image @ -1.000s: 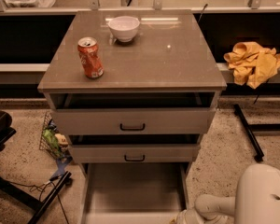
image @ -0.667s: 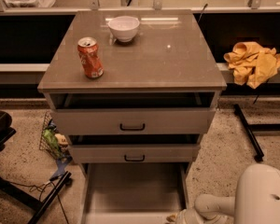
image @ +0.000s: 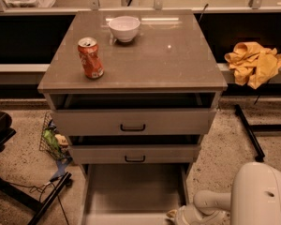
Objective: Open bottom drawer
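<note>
Here's the cabinet (image: 154, 60), dead centre, and all three of its drawers stand out from its body. The bottom drawer (image: 131, 191) is the one pulled furthest: it sticks well out of the foot of the cabinet toward the camera, its bare floor in plain sight and its front rail down at the very edge of view, handle not visible. Above it the middle drawer (image: 134, 153) is out a little, black bar handle showing, and the top drawer (image: 132, 121) just above that is out a touch too, a dark gap under the cabinet's top. On that top, an orange soda can (image: 90, 58) stands upright near the front left corner, and a white bowl (image: 124, 28) sits toward the back, well apart from the can. Now the gripper (image: 178, 215): it's low down at the right front corner of the pulled-out bottom drawer, just beside the drawer's right wall, mostly cut off, so wide or narrow, I cannot tell. The white robot arm (image: 260, 196) bulks up right of the cabinet's base. A yellow cloth (image: 254, 62) lies on the ledge to the cabinet's right, and a wire basket (image: 51, 139) sits on the floor against its left side.
</note>
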`<control>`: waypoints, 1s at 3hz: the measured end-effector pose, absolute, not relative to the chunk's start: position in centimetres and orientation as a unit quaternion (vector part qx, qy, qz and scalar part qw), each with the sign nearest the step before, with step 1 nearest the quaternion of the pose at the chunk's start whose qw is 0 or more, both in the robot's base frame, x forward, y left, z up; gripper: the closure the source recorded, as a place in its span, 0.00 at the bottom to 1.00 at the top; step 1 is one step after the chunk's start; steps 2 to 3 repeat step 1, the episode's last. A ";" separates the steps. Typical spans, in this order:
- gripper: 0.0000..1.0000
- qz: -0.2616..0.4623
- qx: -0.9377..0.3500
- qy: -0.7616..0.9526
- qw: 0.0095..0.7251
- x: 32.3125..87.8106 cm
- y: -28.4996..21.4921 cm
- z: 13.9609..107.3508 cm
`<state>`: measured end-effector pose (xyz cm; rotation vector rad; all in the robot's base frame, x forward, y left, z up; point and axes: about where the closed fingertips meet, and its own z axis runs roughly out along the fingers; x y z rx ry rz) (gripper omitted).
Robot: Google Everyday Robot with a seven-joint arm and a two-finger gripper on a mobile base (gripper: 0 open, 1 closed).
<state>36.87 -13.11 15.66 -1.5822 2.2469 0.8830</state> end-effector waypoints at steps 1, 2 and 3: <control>0.24 0.305 -0.544 0.772 0.126 36.7 -13.0 15.6; 0.24 0.305 -0.544 0.772 0.126 36.7 -13.0 15.6; 0.24 0.305 -0.544 0.772 0.126 36.7 -13.0 15.6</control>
